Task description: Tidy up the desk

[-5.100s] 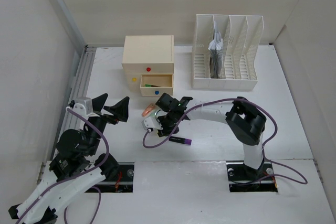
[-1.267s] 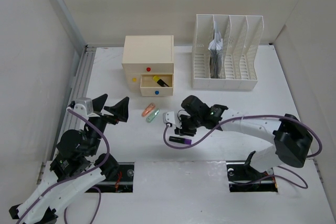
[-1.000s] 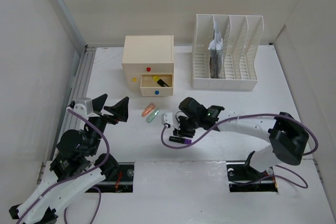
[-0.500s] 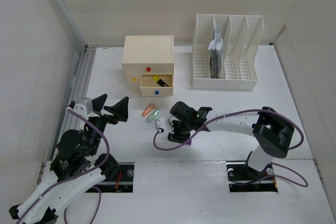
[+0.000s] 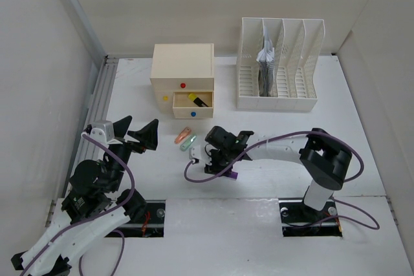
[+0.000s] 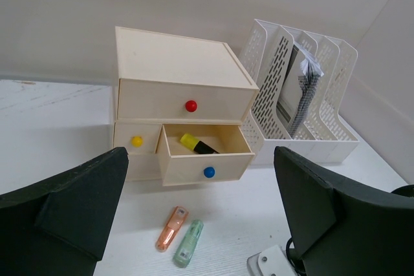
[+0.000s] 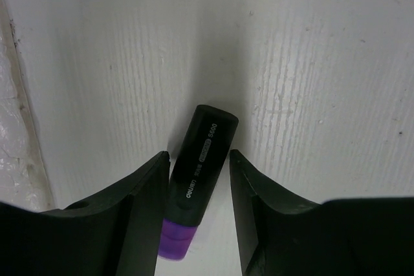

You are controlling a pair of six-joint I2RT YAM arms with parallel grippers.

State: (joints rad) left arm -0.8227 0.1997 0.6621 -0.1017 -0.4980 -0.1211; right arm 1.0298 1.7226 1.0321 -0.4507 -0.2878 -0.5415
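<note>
The desk (image 5: 129,95) is a white tabletop. On it lies a black highlighter with a purple end (image 7: 200,166), seen in the right wrist view. My right gripper (image 7: 199,156) is lowered over it, one finger on each side. The jaws are open, with a narrow gap showing on the right side. From above, the right gripper (image 5: 220,166) covers most of the highlighter (image 5: 231,174). My left gripper (image 5: 137,132) hangs open at the left, holding nothing, and in its own view the left gripper (image 6: 200,159) faces the drawer box (image 6: 174,63).
The cream drawer box (image 5: 182,69) has its lower right drawer (image 5: 193,105) pulled out, with a yellow highlighter (image 6: 197,143) inside. An orange dispenser (image 5: 182,136) and a green one (image 5: 189,141) lie in front of it. A white file rack (image 5: 278,63) holds papers at the back right.
Over the last second my right gripper has slid left and come down around the purple highlighter. The left arm has not moved.
</note>
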